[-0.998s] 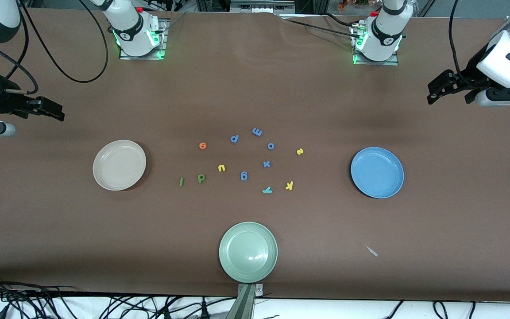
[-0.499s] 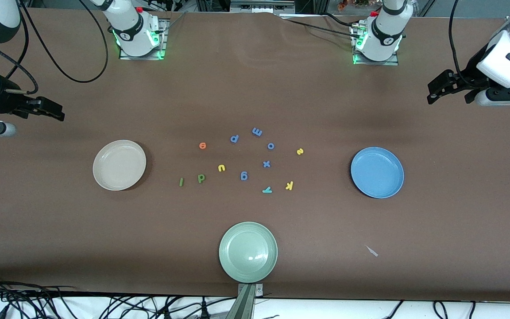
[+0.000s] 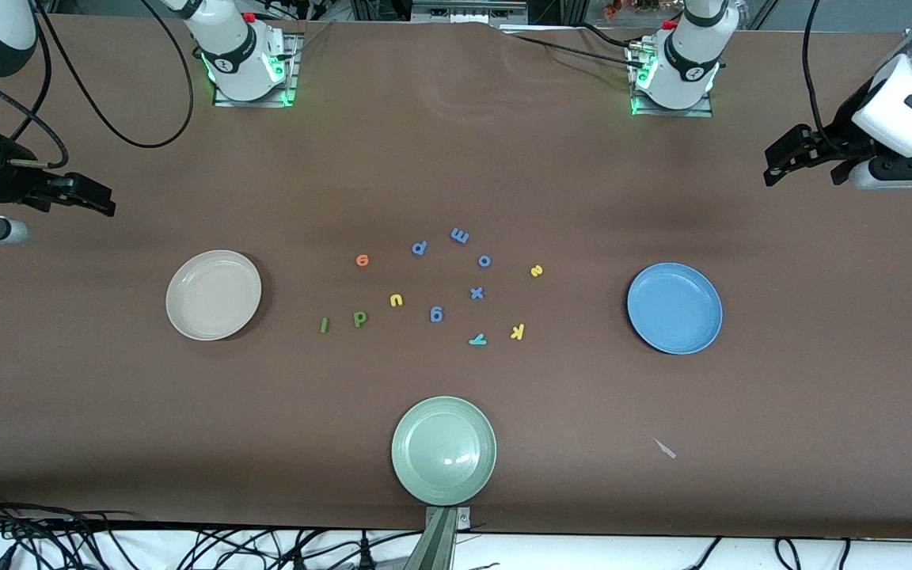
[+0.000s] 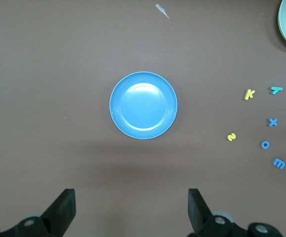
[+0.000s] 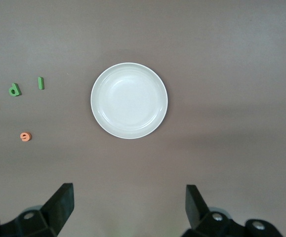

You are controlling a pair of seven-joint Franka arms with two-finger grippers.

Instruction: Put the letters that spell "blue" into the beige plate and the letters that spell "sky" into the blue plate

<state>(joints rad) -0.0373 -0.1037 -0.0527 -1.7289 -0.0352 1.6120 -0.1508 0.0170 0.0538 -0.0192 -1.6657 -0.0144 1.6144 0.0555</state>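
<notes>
Nothing sorted yet, I see both plates bare. Left gripper and right gripper hang over table ends, jaws apart, waiting. Next I'd drop right gripper onto green "l" near beige plate; thin piece, needs precise pinch.

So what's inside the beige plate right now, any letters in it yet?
Nothing. The beige plate is bare across its whole dish; the right wrist view looks straight down into it, so nothing is hidden. The green "l" and green "d" lie on the table beside it.

Around the beige plate bare table lay on every side; the nearest obstacle, the green "l", sat well apart.
</notes>
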